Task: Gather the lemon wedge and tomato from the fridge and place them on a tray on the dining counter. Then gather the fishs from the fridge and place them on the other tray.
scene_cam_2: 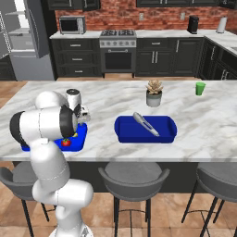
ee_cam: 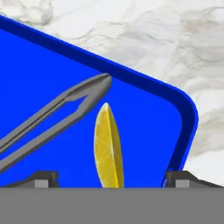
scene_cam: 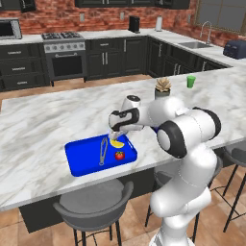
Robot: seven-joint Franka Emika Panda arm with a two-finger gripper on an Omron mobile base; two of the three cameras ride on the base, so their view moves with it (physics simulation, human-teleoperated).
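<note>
Marble dining counter (scene_cam: 43, 125), blue tray (scene_cam: 79, 161), lemon wedge (ee_cam: 108, 146) lying between spread fingers (ee_cam: 43, 178), tomato (scene_cam: 119, 155) in plain view.

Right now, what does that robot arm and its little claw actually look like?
The arm is made of smooth, glossy white rounded segments joined by dark, nearly black rings at the joints, rather like a chain of bulbous shells. No loose cables show. The gripper ends in two small dark grey, blocky finger tips.

Tray (scene_cam: 81, 161) bright blue; wedge (ee_cam: 108, 146) yellow; tomato (scene_cam: 119, 155) glossy red; tongs (scene_cam: 103, 151) grey. Table (scene_cam: 43, 120) white-grey marble w/ veins. 2nd tray (scene_cam_2: 125, 132) blue. Cup (scene_cam_2: 200, 88) green. Stools (scene_cam: 91, 204) grey.
</note>
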